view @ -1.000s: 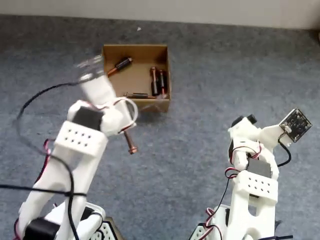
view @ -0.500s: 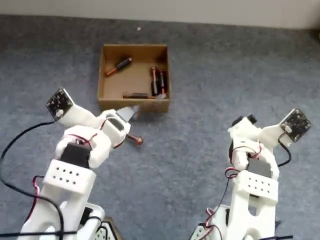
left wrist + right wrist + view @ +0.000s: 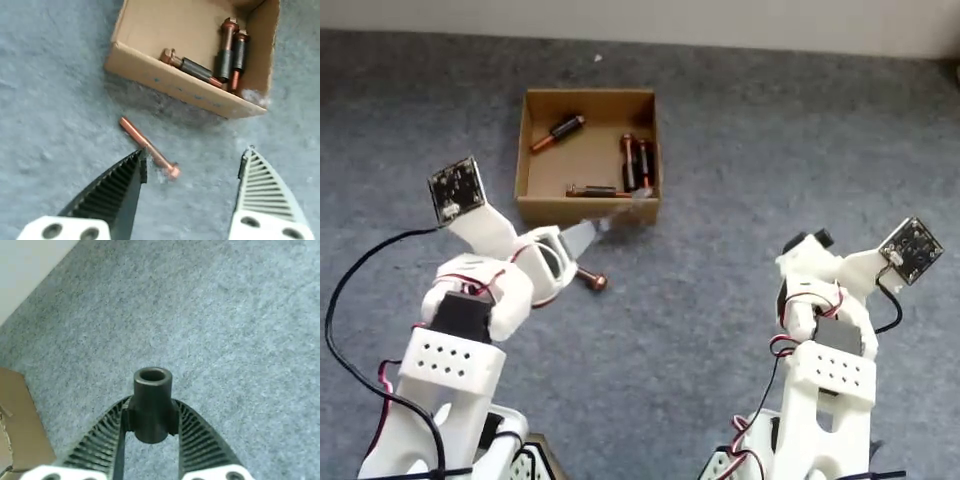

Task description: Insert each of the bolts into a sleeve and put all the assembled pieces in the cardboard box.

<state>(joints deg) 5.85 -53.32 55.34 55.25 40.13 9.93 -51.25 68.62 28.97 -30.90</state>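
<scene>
- While the left gripper (image 3: 195,154) is hovering, jaws spread, over the loose copper bolt (image 3: 148,148), that bolt is lying on grey carpet (image 3: 55,115) just beside the brown cardboard box (image 3: 165,80).
- The right gripper (image 3: 151,412) is pinching the black cylindrical sleeve (image 3: 152,385) by its sides.
- One finger nudging first is risking rolling the bolt away.

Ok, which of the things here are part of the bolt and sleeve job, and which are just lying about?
Part of the job: loose bolt by the left gripper, jaws open; sleeve in the right gripper, jaws shut on it; cardboard box; assembled pieces inside it.
Just lying about: grey carpet; pale strip beyond it.
</scene>
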